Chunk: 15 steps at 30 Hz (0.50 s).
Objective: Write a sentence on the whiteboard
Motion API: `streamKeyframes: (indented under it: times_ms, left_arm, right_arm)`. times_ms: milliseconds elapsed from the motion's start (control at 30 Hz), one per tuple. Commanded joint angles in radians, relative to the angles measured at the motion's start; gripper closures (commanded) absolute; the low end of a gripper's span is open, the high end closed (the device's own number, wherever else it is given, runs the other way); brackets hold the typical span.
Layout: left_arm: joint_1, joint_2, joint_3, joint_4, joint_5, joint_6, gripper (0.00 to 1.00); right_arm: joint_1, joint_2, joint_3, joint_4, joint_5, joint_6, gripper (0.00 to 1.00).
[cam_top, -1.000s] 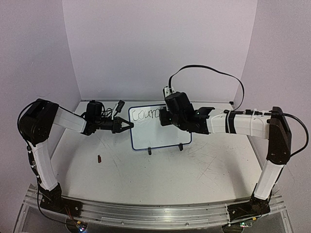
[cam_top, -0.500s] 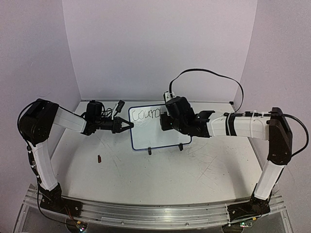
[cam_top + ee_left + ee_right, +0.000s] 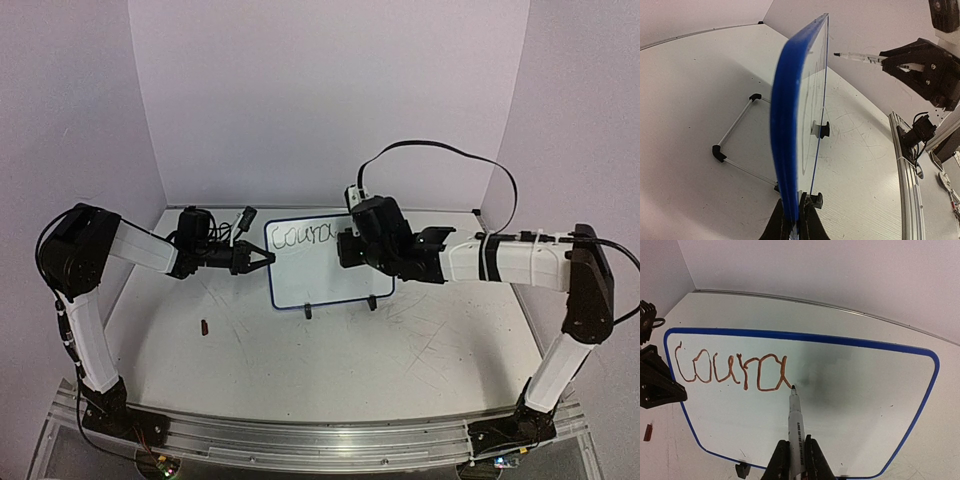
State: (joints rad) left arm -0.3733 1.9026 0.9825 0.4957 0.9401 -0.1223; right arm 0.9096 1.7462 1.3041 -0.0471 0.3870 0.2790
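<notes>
walls (image 3: 330,90) of pale lilac close in a scuffed white table (image 3: 330,370). near left lies a small red-brown bit (image 3: 205,325). left gripper (image 3: 262,260) pinches the left edge of the whiteboard (image 3: 330,280), which stands upright mid-table. the sentence (image 3: 730,369) reads "coura" at top left. right gripper (image 3: 795,460) is clamped on a marker (image 3: 794,420), tip at the last letter.

A robotics lab cell: plain pale walls (image 3: 330,90) box in a scuffed white table (image 3: 400,350) (aluminium rail (image 3: 300,437) carrying two arm bases (image 3: 105,410)).
</notes>
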Motion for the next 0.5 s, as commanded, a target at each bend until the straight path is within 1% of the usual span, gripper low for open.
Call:
streamKeyframes:
  times_ms: [0, 467]
  left_arm:
    - [0.008, -0.016, 0.024, -0.046, -0.132, 0.055, 1.00]
    - [0.007, -0.017, 0.022, -0.048, -0.132, 0.056, 1.00]
  right_arm:
    - [-0.015, -0.047, 0.004, 0.064, -0.011, -0.002, 1.00]
    - [-0.039, 0.004, 0.037, 0.048, 0.044, 0.020, 1.00]
